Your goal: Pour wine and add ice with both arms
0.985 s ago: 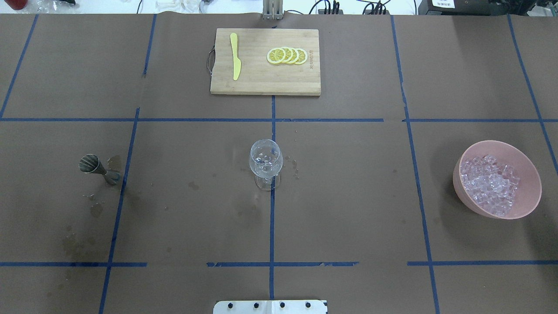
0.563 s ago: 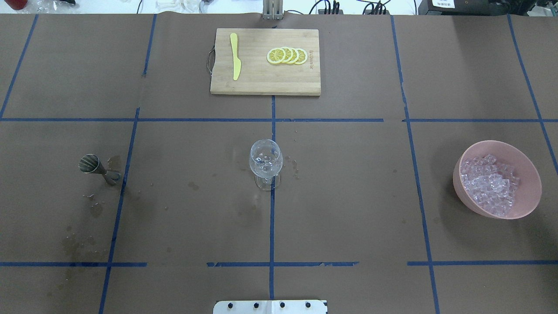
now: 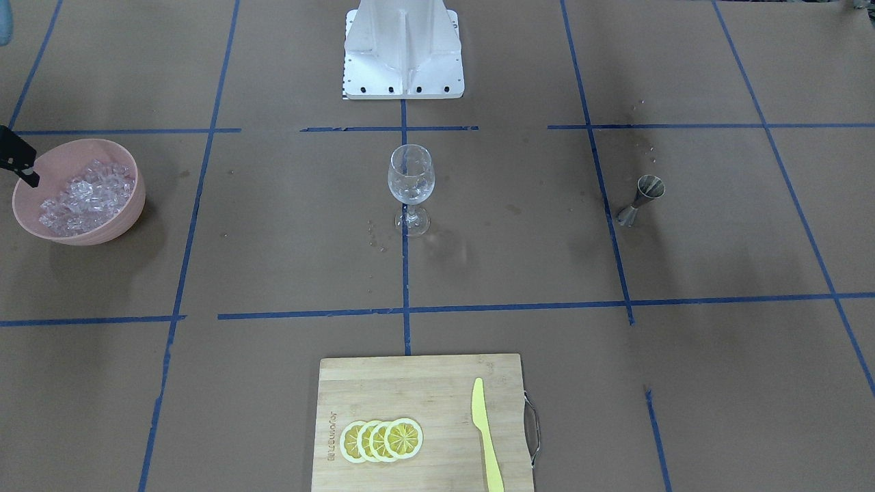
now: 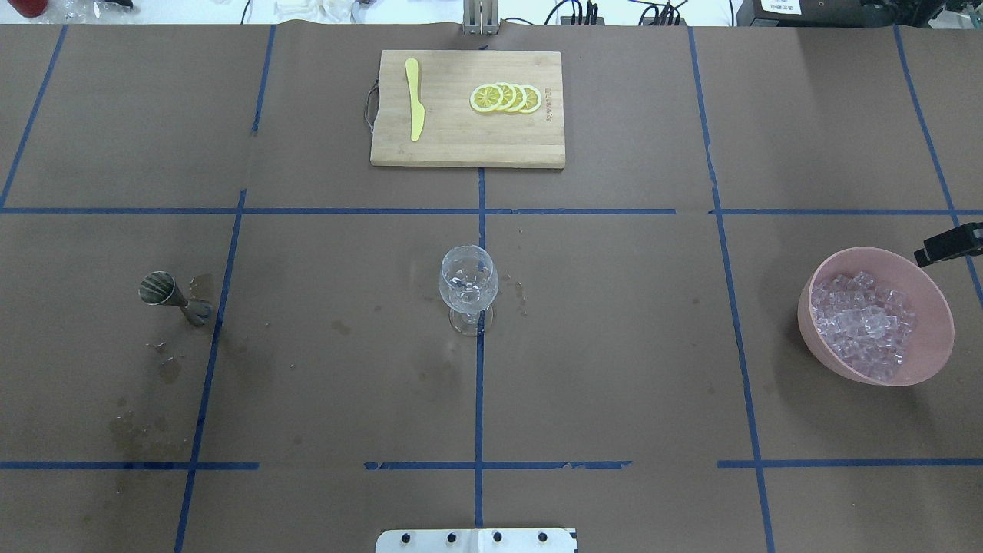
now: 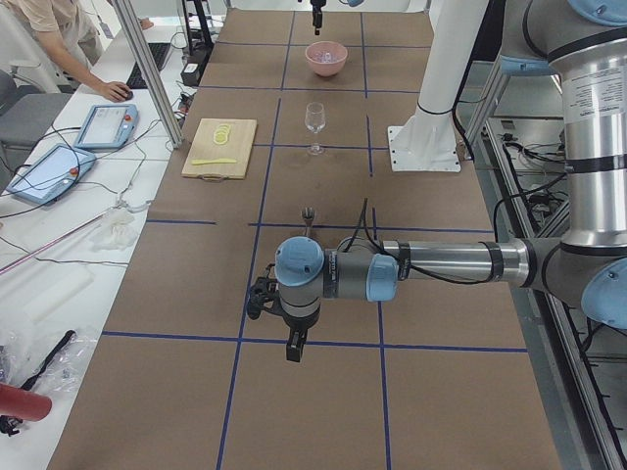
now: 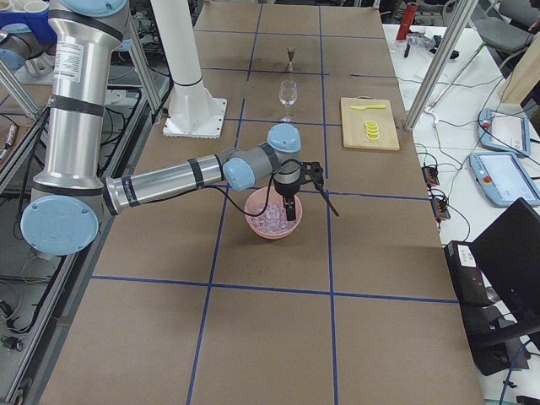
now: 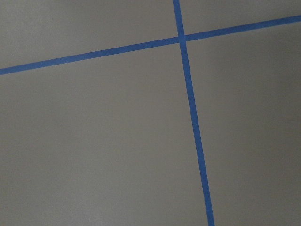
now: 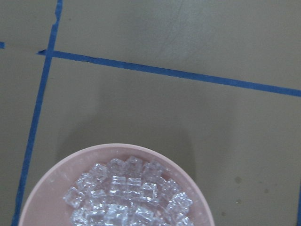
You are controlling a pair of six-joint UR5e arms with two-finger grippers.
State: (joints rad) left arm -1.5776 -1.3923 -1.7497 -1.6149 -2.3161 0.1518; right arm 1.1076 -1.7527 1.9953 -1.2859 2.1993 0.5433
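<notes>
The ice point(image 4: 864, 322) fills a pink bowl point(image 4: 806, 315) at the table's right; it also shows in the right wrist view point(image 8: 127, 197) and the front view point(image 3: 82, 195). A clear wine glass point(image 4: 468, 280) stands upright at the table's centre. A metal jigger point(image 4: 157, 288) stands on the left. Only the black tip of my right gripper point(image 4: 952, 246) shows, at the bowl's far right rim, above it; I cannot tell whether it is open or shut. My left gripper point(image 5: 294, 351) shows only in the left side view, over bare table far from the jigger; I cannot tell its state.
A wooden cutting board point(image 4: 461, 146) with lemon slices point(image 4: 507, 98) and a yellow knife point(image 4: 415, 100) lies at the far centre. The white robot base point(image 3: 403, 48) is at the near edge. Wet stains mark the paper around the jigger.
My right gripper's tip has come into the overhead view at the right edge, beside the bowl's far rim. The glass, jigger and bowl have not moved.
</notes>
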